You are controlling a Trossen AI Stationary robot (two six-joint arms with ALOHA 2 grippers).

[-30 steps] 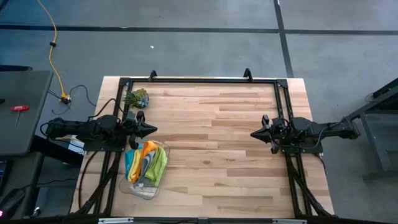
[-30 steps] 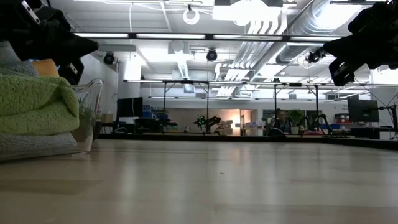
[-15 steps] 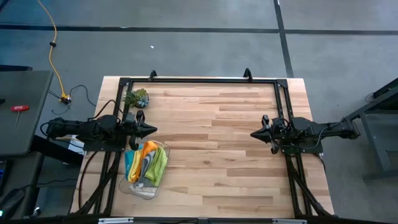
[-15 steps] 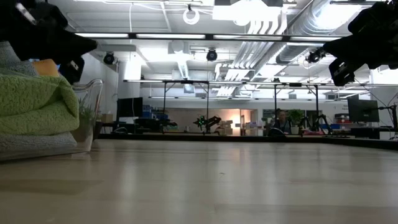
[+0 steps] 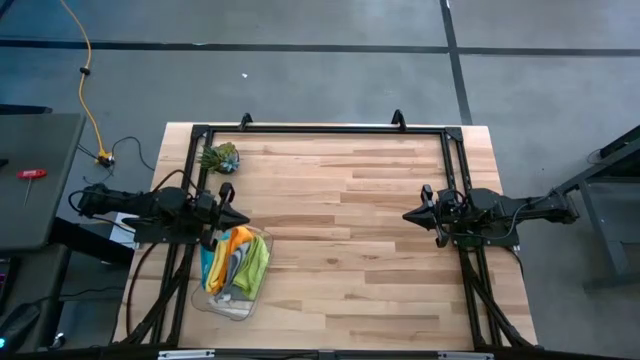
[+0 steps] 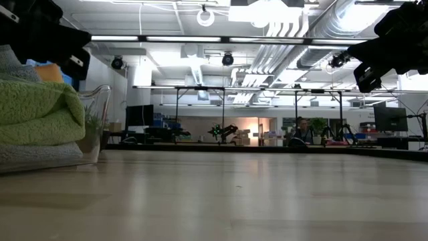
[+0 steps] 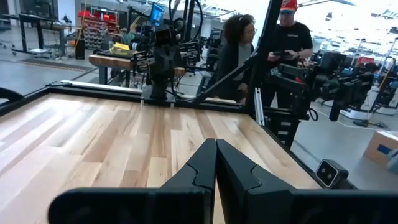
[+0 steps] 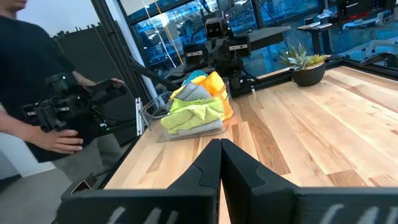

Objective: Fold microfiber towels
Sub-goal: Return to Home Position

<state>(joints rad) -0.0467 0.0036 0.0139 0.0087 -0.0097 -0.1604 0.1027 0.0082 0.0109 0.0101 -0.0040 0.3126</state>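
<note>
From above, the microfiber towels [image 5: 238, 258] are lying folded together inside the clear plastic bin [image 5: 228, 306] near the left edge of the wooden table [image 5: 350, 250]. The left gripper [image 5: 240, 216] is hovering just beside the bin's far end, and the right gripper [image 5: 407, 215] is hanging well apart over the table's right side. A small spiky plant [image 5: 219, 157] is sitting by the far left corner. At table height, the lime green towel [image 6: 37, 107] is showing at the front of the stack, with grey below it. Through the left wrist camera, that arm's fingers [image 7: 199, 168] are pressing together, holding nothing, while two people are standing beyond the table. Through the right wrist camera, its own fingers are likewise meeting, empty, facing the filled bin
</note>
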